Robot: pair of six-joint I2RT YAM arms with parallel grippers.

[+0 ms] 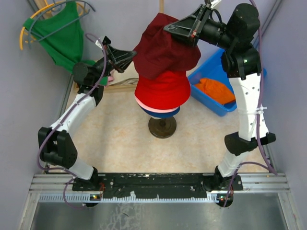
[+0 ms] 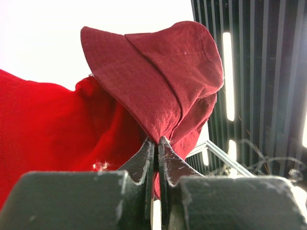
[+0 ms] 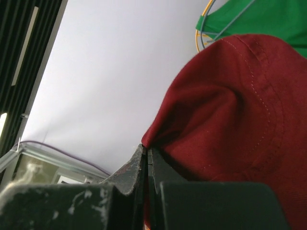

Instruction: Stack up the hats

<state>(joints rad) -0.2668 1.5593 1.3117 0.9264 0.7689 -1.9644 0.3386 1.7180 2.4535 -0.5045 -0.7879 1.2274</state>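
Note:
A dark red hat [image 1: 160,50] hangs in the air between both grippers, above a stack on a stand [image 1: 162,127]. The stack shows a red hat [image 1: 162,91] on top, with a pink rim and a navy blue hat [image 1: 160,114] under it. My left gripper [image 1: 133,56] is shut on the dark red hat's left edge [image 2: 163,86]. My right gripper [image 1: 169,27] is shut on its upper middle part. An orange hat [image 1: 214,89] lies in the blue bin.
A blue bin [image 1: 204,98] stands at the right of the stand. A green garment on a yellow hanger [image 1: 57,33] lies at the back left. A beige mat [image 1: 120,139] covers the table.

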